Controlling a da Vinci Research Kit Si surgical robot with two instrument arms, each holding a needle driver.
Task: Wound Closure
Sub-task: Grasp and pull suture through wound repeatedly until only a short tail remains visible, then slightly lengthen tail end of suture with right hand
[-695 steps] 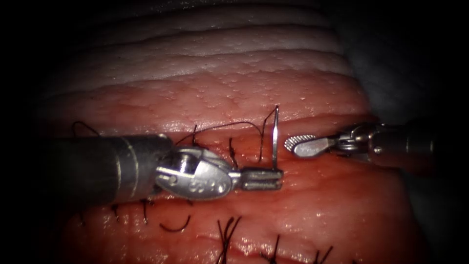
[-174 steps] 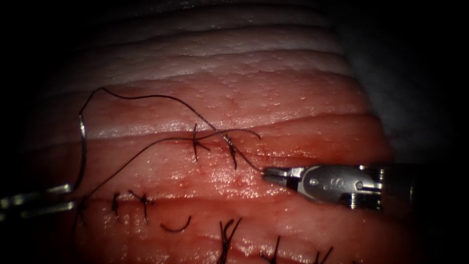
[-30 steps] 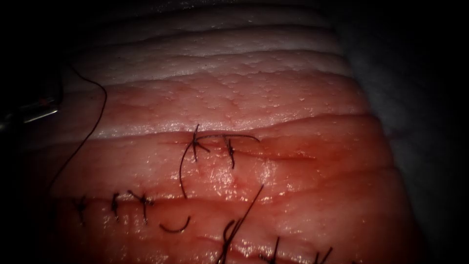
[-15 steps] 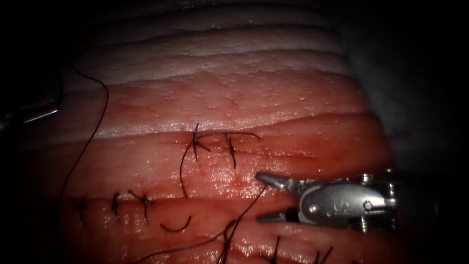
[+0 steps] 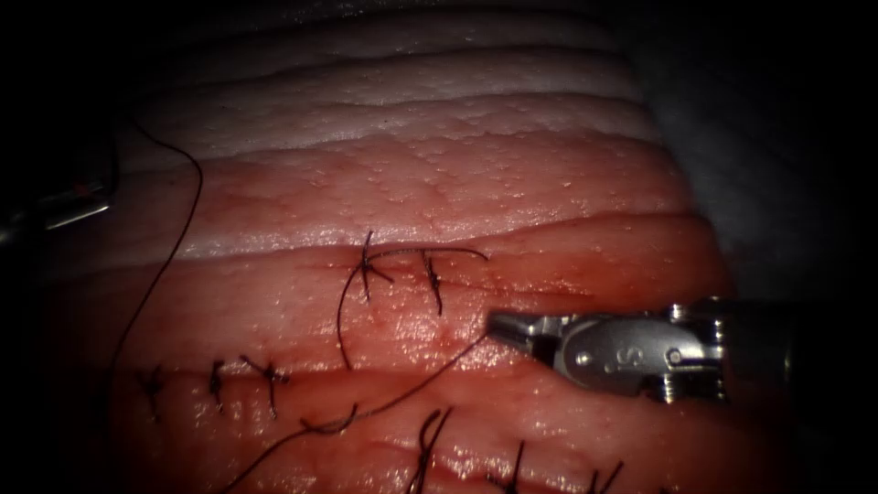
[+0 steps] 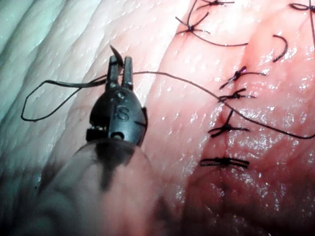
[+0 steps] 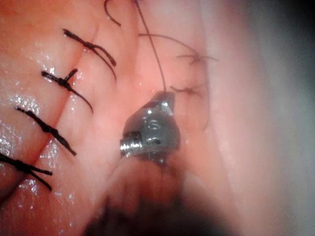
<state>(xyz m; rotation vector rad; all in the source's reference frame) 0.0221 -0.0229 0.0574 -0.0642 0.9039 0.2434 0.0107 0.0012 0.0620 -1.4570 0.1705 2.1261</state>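
Far left in the endoscope view, the left tool (image 5: 64, 209) sits at the dim edge of the tissue (image 5: 439, 183), well away from the cut. From its own wrist camera you get a much better look: the fingers (image 6: 121, 69) are closed on the needle (image 6: 116, 53), gripping it near one end, with just a short curved bit sticking out past the tips. So the needle is up in that tool and not in the tissue at all. The thread (image 5: 165, 256) runs off it in a long slack line down the left part of the tissue, and in the left wrist view a loose loop of it (image 6: 37, 101) lies on the pale part.

Moving right, the cut (image 5: 512, 288) runs across the middle with two dark stitches (image 5: 366, 270) over it, knot tails sticking up. Below that is another row of older stitches (image 5: 265, 377) and a few cut ends (image 5: 425, 439).

A strand of thread (image 5: 402, 389) climbs diagonally from the lower left straight up to the right tool (image 5: 498, 326), which comes in just below the cut's right end. Its fingers are pinched shut on that strand right at the tips; the right wrist view shows the same strand (image 7: 153, 59) leading into the closed tips (image 7: 166, 101). Some red fluid (image 5: 585, 265) is glistening around the cut on that side.
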